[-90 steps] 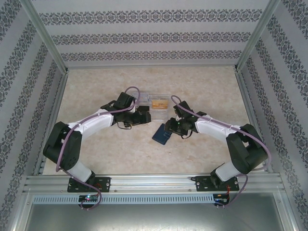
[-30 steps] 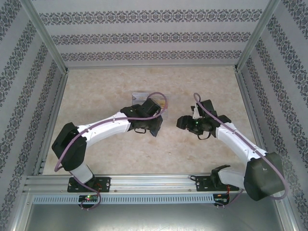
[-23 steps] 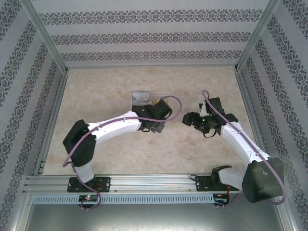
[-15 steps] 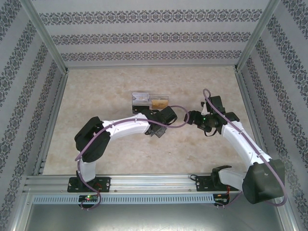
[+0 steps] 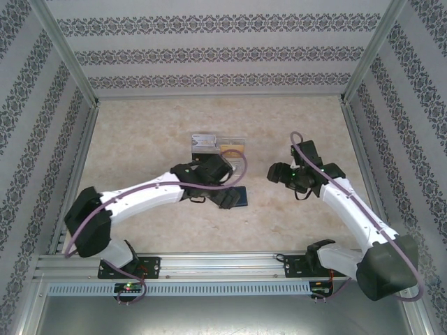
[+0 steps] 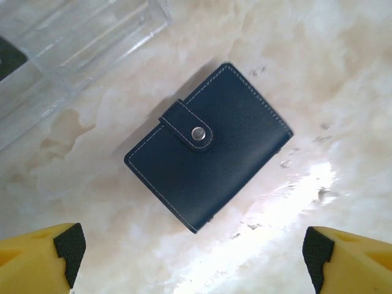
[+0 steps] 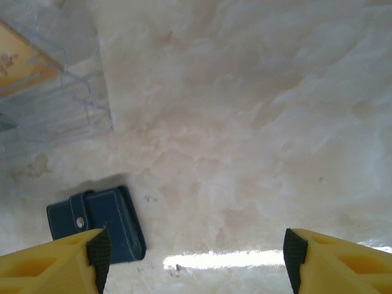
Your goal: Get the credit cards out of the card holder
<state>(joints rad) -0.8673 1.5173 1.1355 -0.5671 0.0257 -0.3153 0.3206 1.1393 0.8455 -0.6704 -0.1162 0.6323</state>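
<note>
Right wrist: right tool (image 7: 196, 250) hides btm edge of card holder (image 7: 101, 219).

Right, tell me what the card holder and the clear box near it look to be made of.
The card holder: navy leather or imitation, matte, going by the dull surface and pale edge stitching; its snap looks like shiny metal. The clear box: rigid transparent plastic, glossy, since the table shows through its walls.

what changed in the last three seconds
The left claw swung from the clear box to above the card holder; the right claw drew back to the right. Both are open, gripping nothing. Card holder and box lie about where they were.
</note>
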